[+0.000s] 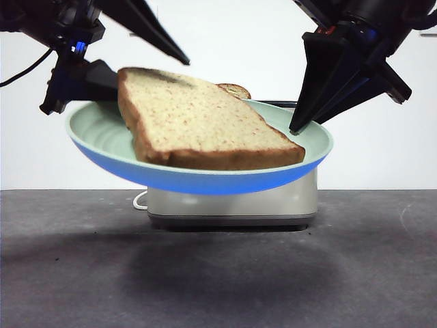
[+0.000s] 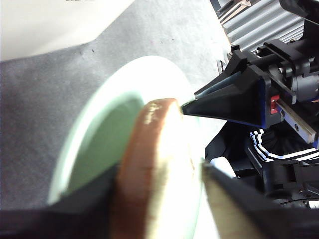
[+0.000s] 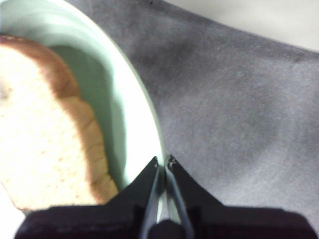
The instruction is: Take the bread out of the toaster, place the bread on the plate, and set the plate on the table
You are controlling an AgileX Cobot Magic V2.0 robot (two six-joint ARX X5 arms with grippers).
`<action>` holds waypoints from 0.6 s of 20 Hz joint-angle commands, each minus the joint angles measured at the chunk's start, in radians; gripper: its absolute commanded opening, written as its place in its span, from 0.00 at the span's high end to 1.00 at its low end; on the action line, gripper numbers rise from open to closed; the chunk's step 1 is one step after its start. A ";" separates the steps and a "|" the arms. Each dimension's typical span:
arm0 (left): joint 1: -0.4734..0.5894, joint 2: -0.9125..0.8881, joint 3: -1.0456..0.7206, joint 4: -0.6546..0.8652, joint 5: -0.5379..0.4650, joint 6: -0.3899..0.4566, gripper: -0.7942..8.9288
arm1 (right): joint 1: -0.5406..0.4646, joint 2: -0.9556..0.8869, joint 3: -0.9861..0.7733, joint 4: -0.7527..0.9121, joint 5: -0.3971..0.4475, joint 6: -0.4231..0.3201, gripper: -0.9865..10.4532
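plate [image 1: 102, 133] with bread [image 1: 198, 123], airborne, rim pinched by right gripper [image 1: 295, 128]; left gripper [image 1: 113, 82] grip unclear; tilt risks sliding.

Lab bench: bare white backdrop, dark grey table [image 1: 68, 273].

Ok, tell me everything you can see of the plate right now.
The plate is wide, shallow, round, pale green and smooth, with a raised rim and a blue-tinted underside. It is held in the air, roughly level, above the table and in front of the toaster. The bread lies tilted in it. The right pincer is shut on its rim. The left pincer is at the opposite edge with its jaws apart around the bread.
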 commanded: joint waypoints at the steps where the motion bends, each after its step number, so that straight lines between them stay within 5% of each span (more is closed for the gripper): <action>1: -0.003 0.002 0.007 0.007 -0.001 -0.003 0.38 | 0.003 0.002 -0.002 0.010 -0.016 0.013 0.93; 12: -0.003 -0.004 0.313 -0.262 -0.003 0.103 0.40 | 0.003 0.001 -0.002 -0.015 -0.018 0.013 0.93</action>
